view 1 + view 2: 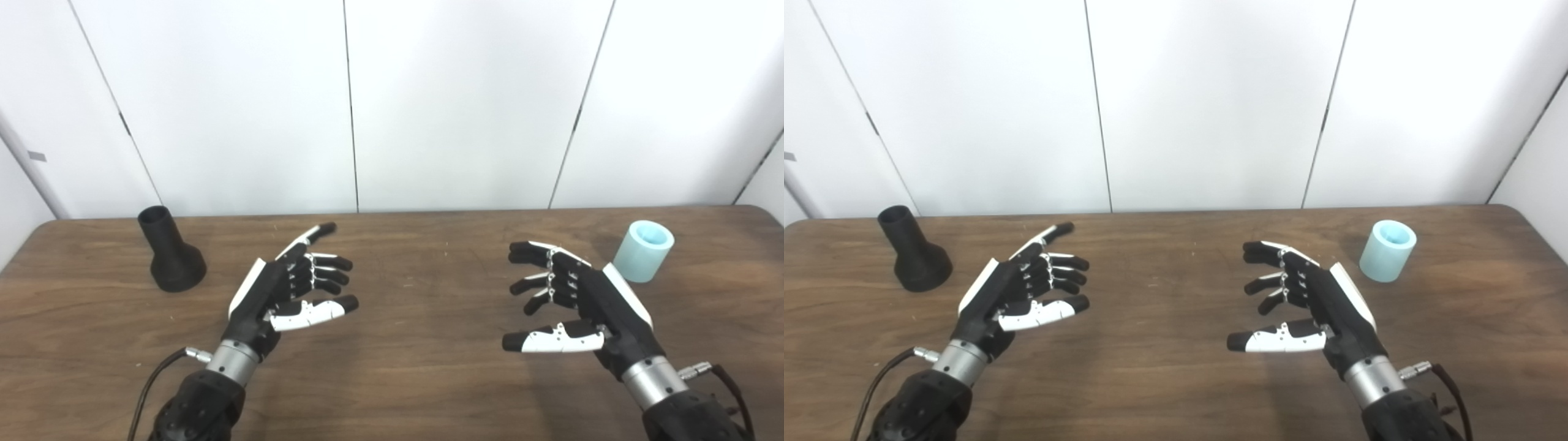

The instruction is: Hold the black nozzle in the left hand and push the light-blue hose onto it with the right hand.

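The black nozzle [169, 251] stands upright on its flared base at the far left of the brown table [422, 367], narrow mouth up. My left hand [288, 288] hovers open to its right, palm facing inward, holding nothing. A short light-blue hose piece [643, 250] stands on end at the far right, its opening upward. My right hand [566, 303] is open just left of the hose, palm turned toward the left hand, fingers spread and empty. Neither hand touches its object.
White wall panels [349, 104] rise behind the table's back edge. Black cables [150, 383] trail from both wrists near the front edge. A wide stretch of bare wood lies between the two hands.
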Available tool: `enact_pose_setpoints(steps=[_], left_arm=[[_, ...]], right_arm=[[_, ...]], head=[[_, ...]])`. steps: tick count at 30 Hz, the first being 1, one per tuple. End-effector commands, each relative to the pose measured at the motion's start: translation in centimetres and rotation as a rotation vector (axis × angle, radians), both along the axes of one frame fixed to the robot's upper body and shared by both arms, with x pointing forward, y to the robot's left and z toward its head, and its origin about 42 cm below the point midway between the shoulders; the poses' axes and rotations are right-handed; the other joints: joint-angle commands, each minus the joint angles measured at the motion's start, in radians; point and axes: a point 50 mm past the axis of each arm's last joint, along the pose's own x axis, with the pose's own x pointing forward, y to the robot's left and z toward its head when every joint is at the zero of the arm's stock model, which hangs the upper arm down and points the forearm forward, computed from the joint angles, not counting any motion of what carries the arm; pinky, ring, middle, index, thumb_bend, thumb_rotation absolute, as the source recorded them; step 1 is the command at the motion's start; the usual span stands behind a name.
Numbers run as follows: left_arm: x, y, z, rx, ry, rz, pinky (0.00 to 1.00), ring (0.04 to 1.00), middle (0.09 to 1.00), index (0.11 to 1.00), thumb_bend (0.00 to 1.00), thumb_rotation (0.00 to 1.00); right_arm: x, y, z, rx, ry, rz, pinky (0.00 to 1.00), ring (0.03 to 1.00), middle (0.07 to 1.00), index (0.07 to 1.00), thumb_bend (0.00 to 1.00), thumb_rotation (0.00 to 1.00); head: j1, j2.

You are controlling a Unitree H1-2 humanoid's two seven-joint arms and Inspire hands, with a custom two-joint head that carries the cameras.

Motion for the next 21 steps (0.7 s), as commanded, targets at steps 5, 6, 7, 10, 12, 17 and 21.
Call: enact_pose_setpoints(steps=[5,6,7,10,12,17,21], left_arm=[[0.5,0.0,2.2,-0.077,-0.057,-0.045,0.37,0.567,0.749,0.909,0.72,0.13],[0.6,0.0,2.1,-0.068,-0.068,-0.046,0.40,0.529,0.695,0.915,0.72,0.12],[0.6,0.0,2.1,-0.033,-0.089,-0.034,0.44,0.540,0.702,0.892,0.73,0.12],[0.6,-0.1,2.1,0.037,-0.119,-0.006,0.61,0.679,0.764,0.729,0.76,0.18],[0.6,0.0,2.2,0.027,-0.110,-0.010,0.61,0.762,0.826,0.685,0.77,0.20],[0.7,-0.3,1.9,-0.091,-0.066,-0.057,0.47,0.594,0.741,0.884,0.73,0.14],[0.8,-1.2,1.3,-0.034,-0.102,-0.048,0.48,0.604,0.699,0.847,0.74,0.12]], right_arm=[[0.2,0.2,2.1,-0.005,-0.089,0.009,0.45,0.618,0.791,0.774,0.80,0.02],[0.2,0.2,2.1,-0.005,-0.088,0.009,0.45,0.618,0.790,0.774,0.80,0.01],[0.2,0.2,2.0,-0.005,-0.087,0.009,0.45,0.617,0.790,0.773,0.80,0.01],[0.2,0.2,2.1,-0.006,-0.088,0.008,0.45,0.616,0.789,0.772,0.80,0.01],[0.2,0.2,2.1,-0.007,-0.090,0.008,0.45,0.616,0.788,0.771,0.80,0.01],[0.2,0.1,1.9,-0.007,-0.090,0.008,0.44,0.616,0.786,0.770,0.79,0.01],[0.1,-0.7,1.6,-0.008,-0.086,0.009,0.43,0.619,0.791,0.776,0.77,0.00]], head=[[-0.001,0.002],[-0.001,0.005],[-0.001,0.005],[-0.003,0.005],[-0.003,0.005],[0.068,-0.014],[0.238,-0.059]])
